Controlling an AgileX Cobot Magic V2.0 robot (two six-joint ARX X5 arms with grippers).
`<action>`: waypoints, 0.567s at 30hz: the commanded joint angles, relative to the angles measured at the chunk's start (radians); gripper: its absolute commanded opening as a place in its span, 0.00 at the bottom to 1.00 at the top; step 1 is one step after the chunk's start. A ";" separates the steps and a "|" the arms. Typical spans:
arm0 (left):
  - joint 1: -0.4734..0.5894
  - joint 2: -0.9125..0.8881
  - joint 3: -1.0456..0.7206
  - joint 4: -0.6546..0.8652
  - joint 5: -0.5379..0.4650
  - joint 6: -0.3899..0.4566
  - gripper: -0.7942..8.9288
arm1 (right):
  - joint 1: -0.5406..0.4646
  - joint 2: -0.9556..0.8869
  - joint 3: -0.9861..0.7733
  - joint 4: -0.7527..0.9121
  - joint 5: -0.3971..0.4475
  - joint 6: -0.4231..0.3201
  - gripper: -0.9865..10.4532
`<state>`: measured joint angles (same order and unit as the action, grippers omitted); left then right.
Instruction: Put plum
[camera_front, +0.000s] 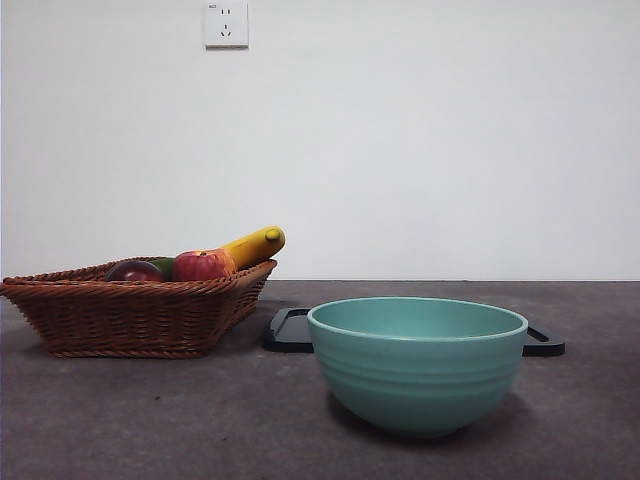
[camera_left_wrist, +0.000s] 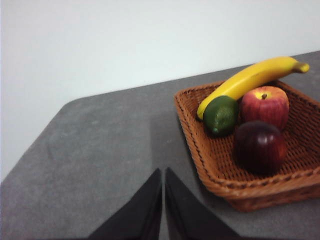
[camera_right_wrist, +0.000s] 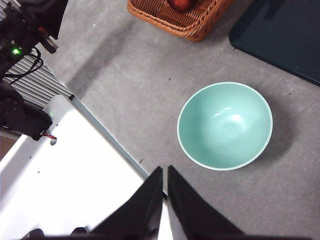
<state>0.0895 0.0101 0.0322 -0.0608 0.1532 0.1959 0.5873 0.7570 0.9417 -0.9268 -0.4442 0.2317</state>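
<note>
Sitting in basket (camera_left_wrist: 210, 165): plum (camera_left_wrist: 260, 147), apple (camera_left_wrist: 265, 105), lime (camera_left_wrist: 220, 115), banana (camera_left_wrist: 250, 78).

plum (camera_left_wrist: 260, 147) in basket (camera_front: 130, 315) left, bowl (camera_front: 417, 365) right, tray (camera_front: 292, 330) behind bowl
</note>
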 joint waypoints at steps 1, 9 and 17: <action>0.002 -0.007 -0.021 -0.011 -0.005 -0.006 0.09 | 0.006 0.006 0.016 0.010 0.000 -0.015 0.09; 0.002 -0.007 -0.021 -0.120 -0.005 -0.043 0.09 | 0.006 0.005 0.016 0.010 -0.001 -0.015 0.09; 0.002 -0.007 -0.021 -0.119 -0.004 -0.051 0.09 | 0.006 0.006 0.016 0.010 0.000 -0.015 0.09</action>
<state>0.0895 0.0044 0.0322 -0.1730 0.1520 0.1547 0.5873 0.7570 0.9417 -0.9268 -0.4442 0.2314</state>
